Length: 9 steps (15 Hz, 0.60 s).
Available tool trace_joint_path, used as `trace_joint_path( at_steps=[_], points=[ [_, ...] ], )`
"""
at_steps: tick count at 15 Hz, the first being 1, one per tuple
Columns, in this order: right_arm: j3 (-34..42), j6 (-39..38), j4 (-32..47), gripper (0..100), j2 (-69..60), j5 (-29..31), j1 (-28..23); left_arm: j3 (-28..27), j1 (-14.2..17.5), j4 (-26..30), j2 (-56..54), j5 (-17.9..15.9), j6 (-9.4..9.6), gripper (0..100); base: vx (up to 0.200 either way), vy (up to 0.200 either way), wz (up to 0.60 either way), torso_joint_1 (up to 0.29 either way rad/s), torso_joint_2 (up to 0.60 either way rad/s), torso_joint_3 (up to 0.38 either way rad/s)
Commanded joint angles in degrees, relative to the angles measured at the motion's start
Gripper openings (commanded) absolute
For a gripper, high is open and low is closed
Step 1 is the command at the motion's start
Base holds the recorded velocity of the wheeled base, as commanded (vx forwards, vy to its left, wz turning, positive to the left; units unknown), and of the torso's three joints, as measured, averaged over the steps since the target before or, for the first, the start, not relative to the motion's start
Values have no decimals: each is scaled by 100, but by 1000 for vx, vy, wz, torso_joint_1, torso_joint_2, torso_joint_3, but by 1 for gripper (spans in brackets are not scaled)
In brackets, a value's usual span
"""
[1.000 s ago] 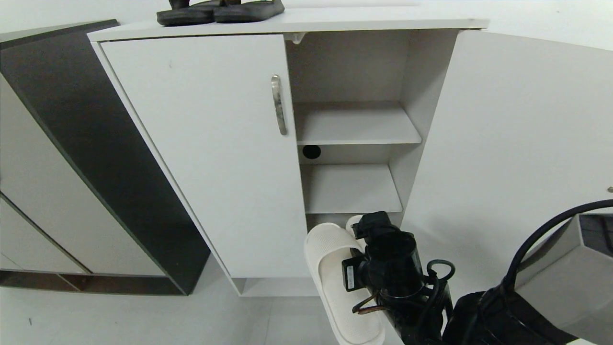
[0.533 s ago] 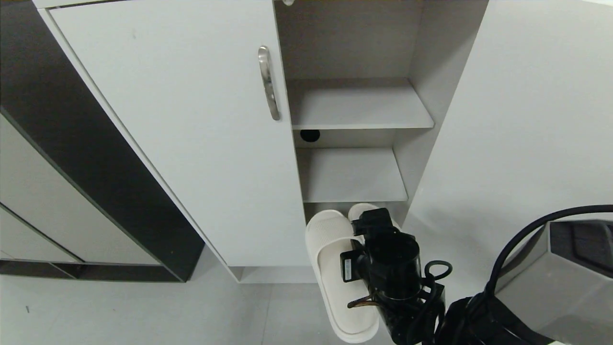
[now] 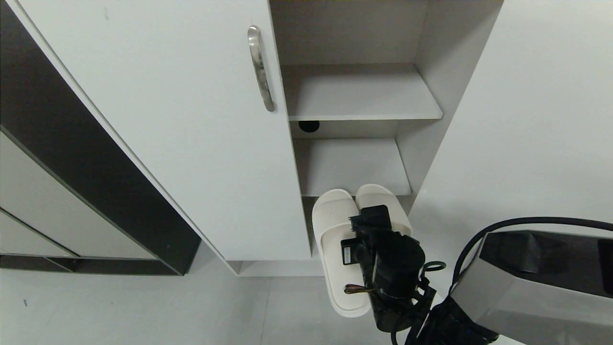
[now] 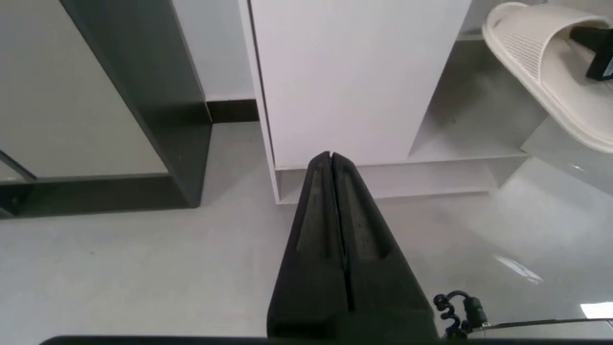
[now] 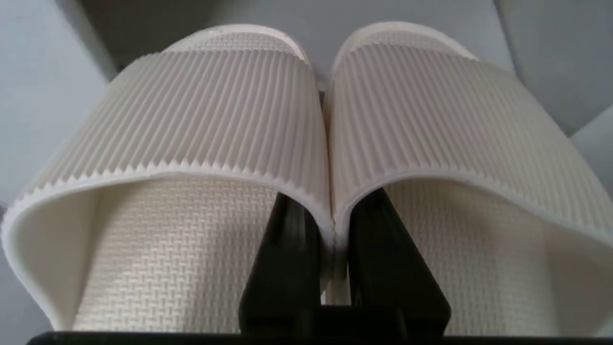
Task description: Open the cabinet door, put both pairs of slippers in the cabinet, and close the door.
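A pair of white ribbed slippers (image 3: 335, 230) hangs toes-first at the open right half of the white cabinet (image 3: 354, 91), their toes level with the front edge of the lower shelf (image 3: 352, 165). My right gripper (image 3: 365, 221) is shut on the slippers' touching inner edges. In the right wrist view its fingers (image 5: 287, 259) pinch those edges of the two slippers (image 5: 182, 163) together. My left gripper (image 4: 330, 163) is shut on nothing, low above the floor in front of the cabinet's base. One held slipper (image 4: 556, 57) shows beyond it.
The cabinet's left door (image 3: 182, 120) is closed, with a metal handle (image 3: 260, 67). The right door (image 3: 536, 120) stands swung wide open beside my right arm. A dark panel (image 3: 72, 143) flanks the cabinet on the left. Grey floor (image 3: 143, 306) lies in front.
The head view has tilted down, so the cabinet top left the picture. My right gripper has carried the white slippers forward towards the cabinet opening; their toes now reach the lower shelf's edge.
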<state>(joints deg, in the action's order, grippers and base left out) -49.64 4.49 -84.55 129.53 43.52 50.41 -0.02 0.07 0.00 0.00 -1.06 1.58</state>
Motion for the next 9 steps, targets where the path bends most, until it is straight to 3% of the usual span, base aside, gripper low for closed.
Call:
trace_joint_path(
  at_steps=[1, 9],
  points=[
    [-160, 8, 0, 0, 134, 122, -110, 2, 1, 0, 9, 1, 0, 0, 0, 0, 0, 0, 0, 0],
    [-204, -36, 9, 0, 249, 166, -242, 2, 1, 0, 9, 1, -18, 0, 0, 0, 0, 0, 0, 0]
  ],
)
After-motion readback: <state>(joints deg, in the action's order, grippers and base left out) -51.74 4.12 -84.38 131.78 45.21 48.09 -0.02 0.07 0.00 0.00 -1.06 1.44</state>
